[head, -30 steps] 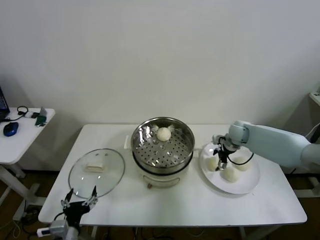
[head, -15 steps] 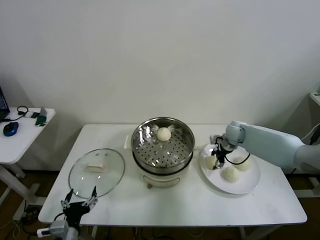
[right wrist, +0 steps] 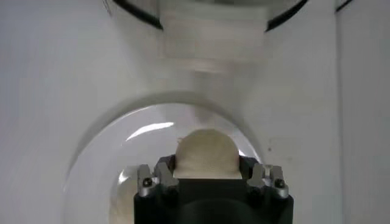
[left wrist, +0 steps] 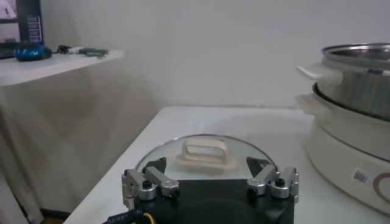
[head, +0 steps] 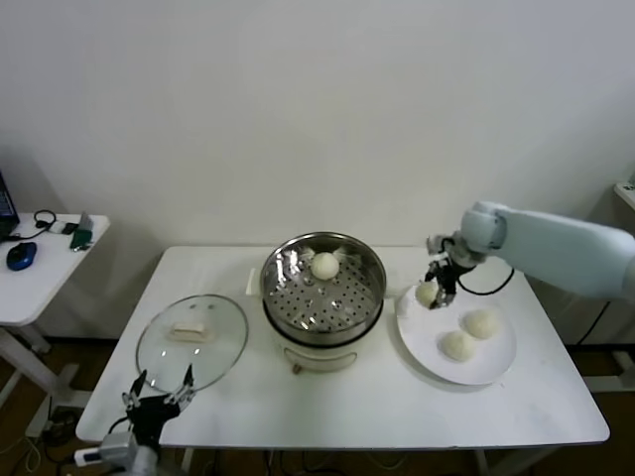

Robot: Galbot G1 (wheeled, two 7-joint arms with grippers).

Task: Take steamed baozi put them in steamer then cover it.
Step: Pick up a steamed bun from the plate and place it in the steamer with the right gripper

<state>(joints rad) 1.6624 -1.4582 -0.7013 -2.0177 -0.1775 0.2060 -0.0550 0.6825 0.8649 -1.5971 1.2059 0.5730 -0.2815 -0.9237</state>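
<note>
My right gripper point(head: 431, 293) is shut on a cream baozi point(head: 428, 294), held well above the white plate point(head: 427, 342); in the right wrist view the bun point(right wrist: 206, 152) fills the space between the jaws. Two more baozi point(head: 482, 323) point(head: 457, 345) lie on the plate. One baozi point(head: 325, 265) rests on the perforated tray at the back of the steel steamer point(head: 369, 297). The glass cover point(head: 223, 342) with its cream handle point(left wrist: 206, 154) lies flat left of the steamer. My left gripper point(head: 159, 397) hangs open at the table's front left edge, just short of the cover.
A side table point(head: 50, 283) to the left carries a blue mouse point(head: 20, 256) and small items. The white wall stands close behind the table. Bare tabletop point(head: 347, 402) runs along the front.
My right gripper closed on a baozi on the plate's left side and lifted it up and slightly back. The left arm has not moved.
</note>
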